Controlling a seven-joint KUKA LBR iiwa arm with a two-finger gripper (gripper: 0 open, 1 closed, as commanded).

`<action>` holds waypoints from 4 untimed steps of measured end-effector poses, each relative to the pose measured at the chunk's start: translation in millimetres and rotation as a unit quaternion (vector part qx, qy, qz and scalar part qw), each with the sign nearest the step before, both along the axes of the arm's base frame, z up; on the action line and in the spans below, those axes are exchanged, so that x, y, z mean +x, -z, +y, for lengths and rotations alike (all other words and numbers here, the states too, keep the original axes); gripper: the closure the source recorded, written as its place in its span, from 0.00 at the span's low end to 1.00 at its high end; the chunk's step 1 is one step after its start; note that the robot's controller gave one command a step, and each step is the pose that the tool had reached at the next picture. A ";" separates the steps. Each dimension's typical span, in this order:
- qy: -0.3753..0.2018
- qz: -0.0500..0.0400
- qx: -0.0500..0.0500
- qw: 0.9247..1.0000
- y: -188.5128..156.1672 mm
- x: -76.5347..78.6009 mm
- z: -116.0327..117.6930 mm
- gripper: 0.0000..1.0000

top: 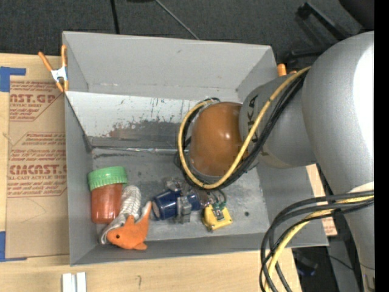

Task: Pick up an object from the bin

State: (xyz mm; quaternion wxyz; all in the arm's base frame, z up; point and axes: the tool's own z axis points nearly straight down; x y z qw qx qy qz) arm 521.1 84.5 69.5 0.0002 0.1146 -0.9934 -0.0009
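5 small things lie along the grey bin's (121,102) near side: green-lidded orange jar (106,196), white rope (129,201), orange fish (130,235), blue cylinder (165,204), yellow block (217,216). The hand (185,202) is at the blue cylinder; whether it grips cannot be told. A wooden counter (182,272) lies beneath.

Look to the left of the bin (164,66) floor and you'll see an orange jar (104,204) with a green lid (107,177). A white knotted rope (129,199) lies touching its right side. At the rope's lower end, close to the near wall, an orange plush toy (130,235) rests against it. Well to the right of these you have a small yellow piece (217,218) on the floor.
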 end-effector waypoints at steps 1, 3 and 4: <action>0.000 0.000 0.000 1.000 0.0 0.0 0.0 1.00; -0.011 -0.001 0.000 1.000 -128.2 23.6 -4.0 1.00; -0.006 0.002 -0.001 1.000 -171.0 31.2 -6.0 1.00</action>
